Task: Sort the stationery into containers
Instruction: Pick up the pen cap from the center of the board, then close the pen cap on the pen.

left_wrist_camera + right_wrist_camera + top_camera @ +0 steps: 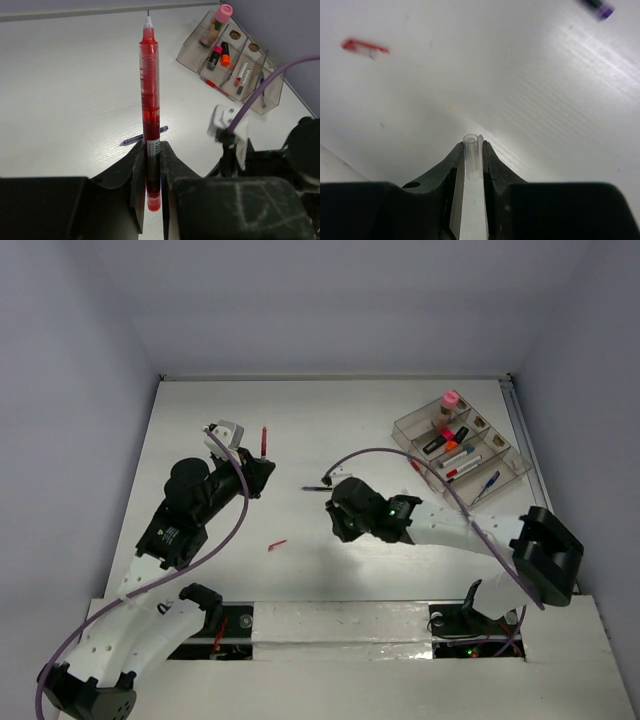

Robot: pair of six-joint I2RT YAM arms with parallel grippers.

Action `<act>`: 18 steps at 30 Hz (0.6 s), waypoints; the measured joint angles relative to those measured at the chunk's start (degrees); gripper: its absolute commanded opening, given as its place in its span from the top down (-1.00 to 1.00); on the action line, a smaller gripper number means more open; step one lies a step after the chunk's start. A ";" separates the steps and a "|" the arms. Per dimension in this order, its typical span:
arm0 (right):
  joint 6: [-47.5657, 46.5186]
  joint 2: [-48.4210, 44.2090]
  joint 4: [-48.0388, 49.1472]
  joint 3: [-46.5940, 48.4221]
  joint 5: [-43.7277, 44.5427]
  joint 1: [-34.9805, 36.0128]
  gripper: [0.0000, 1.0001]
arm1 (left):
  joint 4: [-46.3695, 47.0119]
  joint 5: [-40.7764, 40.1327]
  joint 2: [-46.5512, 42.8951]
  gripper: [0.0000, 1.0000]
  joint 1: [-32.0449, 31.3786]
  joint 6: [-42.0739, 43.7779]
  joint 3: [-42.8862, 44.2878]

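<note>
My left gripper point(260, 466) point(152, 167) is shut on a thin red pen point(264, 440) point(150, 90), gripped near its back end with the tip pointing away. My right gripper point(333, 508) point(472, 155) is shut on a small clear pen cap point(472, 147), just above the table. The clear organiser tray point(408, 427) point(187, 52) stands at the back right and holds a pink-capped bottle point(450, 401) point(220, 15), short markers point(450, 438) and pens. A dark purple pen point(318, 487) point(142, 137) lies on the table between the grippers.
A small red cap piece point(277, 544) point(364, 46) lies on the table in front of the left gripper. A blue pen point(487, 486) lies in the tray's near compartment. Purple cables point(400, 455) arc over both arms.
</note>
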 measured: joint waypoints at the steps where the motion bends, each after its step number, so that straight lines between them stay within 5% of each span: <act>1: 0.66 -1.51 1.38 -0.48 0.46 -0.33 1.00 | 0.07 0.57 -0.02 1.00 0.13 0.00 -0.02; 18: 1.92 -24.79 24.55 -0.46 13.42 -1.29 1.00 | 9.18 22.27 -1.14 1.00 0.72 -3.56 -2.56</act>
